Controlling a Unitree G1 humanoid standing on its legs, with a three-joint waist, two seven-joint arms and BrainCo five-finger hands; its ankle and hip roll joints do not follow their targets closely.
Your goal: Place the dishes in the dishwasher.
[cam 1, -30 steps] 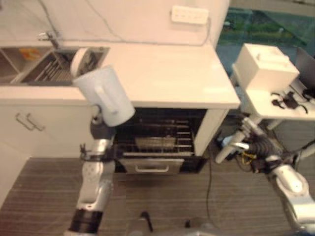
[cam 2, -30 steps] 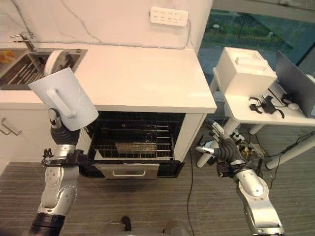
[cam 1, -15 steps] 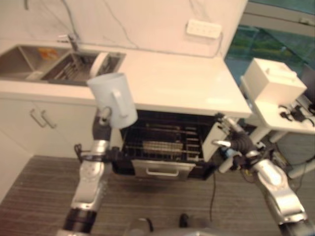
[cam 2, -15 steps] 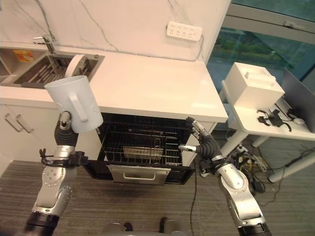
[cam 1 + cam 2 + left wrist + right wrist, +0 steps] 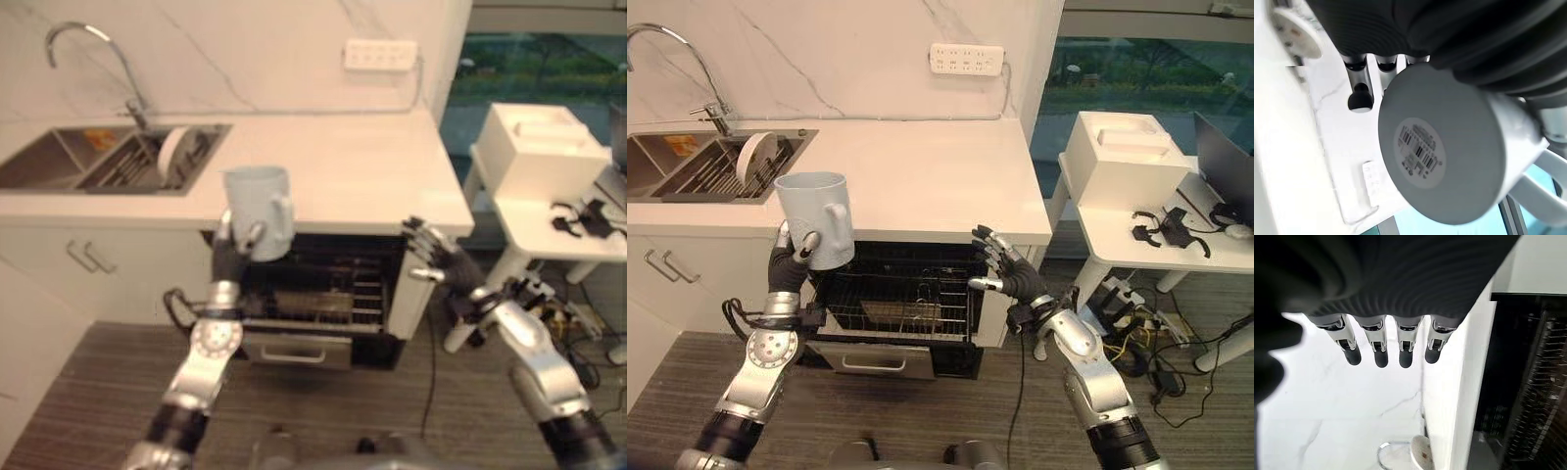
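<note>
My left hand (image 5: 787,262) is shut on a pale blue mug (image 5: 817,218), held upright in front of the counter edge, above the open dishwasher (image 5: 901,294). The mug's round base with a barcode sticker (image 5: 1437,147) faces the left wrist camera. The dishwasher's wire rack (image 5: 892,305) is pulled out and holds a small basket. My right hand (image 5: 1004,275) hovers open at the dishwasher's right side, fingers (image 5: 1380,352) straight and holding nothing. A white plate (image 5: 753,157) stands on edge in the sink rack.
A white countertop (image 5: 921,171) runs above the dishwasher, with a steel sink (image 5: 686,166) and tap (image 5: 666,44) at the left. A white side table (image 5: 1156,230) with a white box (image 5: 1122,157) stands to the right. Cupboard doors (image 5: 676,274) sit left of the dishwasher.
The camera has shifted. My left hand has brought the mug from tilted to upright and lower, closer to the dishwasher. My right hand has risen toward the dishwasher's right side.
</note>
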